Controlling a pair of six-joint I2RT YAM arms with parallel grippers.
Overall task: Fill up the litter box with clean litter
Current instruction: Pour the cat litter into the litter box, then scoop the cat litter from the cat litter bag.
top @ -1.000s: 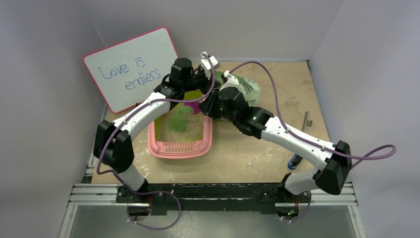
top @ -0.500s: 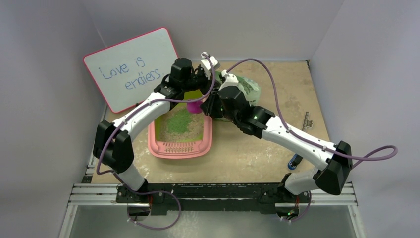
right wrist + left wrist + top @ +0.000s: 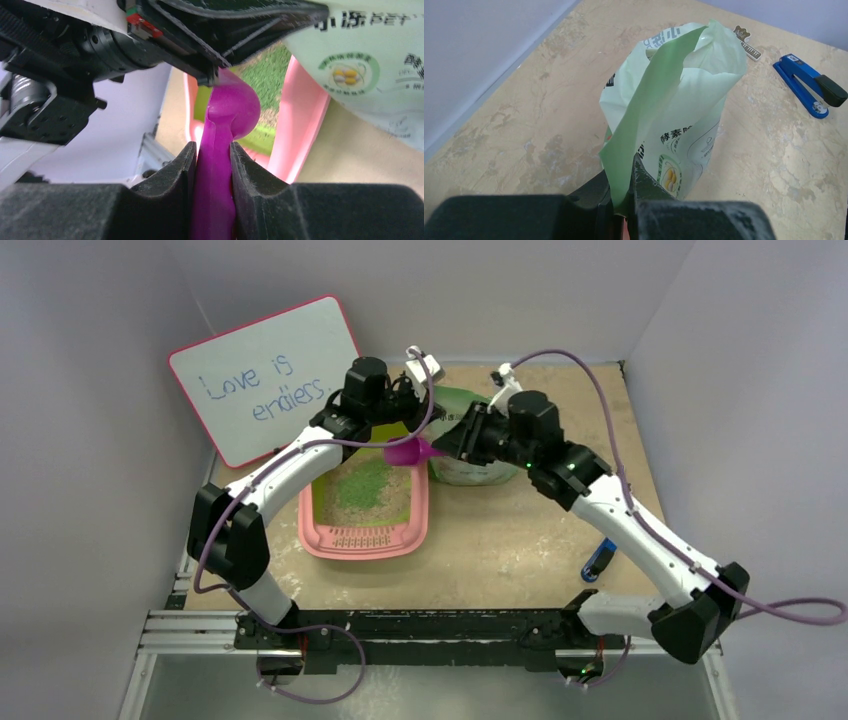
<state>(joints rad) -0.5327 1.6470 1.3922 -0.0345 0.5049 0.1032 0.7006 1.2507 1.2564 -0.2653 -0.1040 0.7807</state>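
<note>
**Tabletop** (image 3: 520, 540): beige and mottled. A whiteboard (image 3: 265, 375) leans at its far-left corner.

**Litter box** (image 3: 365, 543): a pink tray left of centre, with its grille lip toward the near edge. The clean litter (image 3: 360, 483) lies inside as a green patch in the far half, on top of beige granules (image 3: 388, 508).

**Bag** (image 3: 468, 472): pale green and printed. It stands upright toward the far edge, just beside the box's far-right corner.

**Left gripper** (image 3: 624, 175): its 2 fingers are closed on the bag's open top edge and hold the mouth up. The left wrist view shows this pinch; in the top view the arm's own wrist covers it.

**Right gripper** (image 3: 214, 150): its 2 pads are clamped on the handle of a magenta scoop (image 3: 232, 107). The right wrist view confirms the grip, with the pink box wall and green granules beyond the bowl. The top view gives the position — the bowl is over the box's far-right corner, and the gripper is just outside the right wall, in front of the bag. The clean litter is below and to the left of the bowl, apart from the fingers. Whether the bowl carries granules cannot be told.

**Stapler** (image 3: 597, 560): blue, lying toward the near-right corner. The left wrist view also resolves a small strip (image 3: 746, 44) printed with piano keys, near the right edge.
</note>
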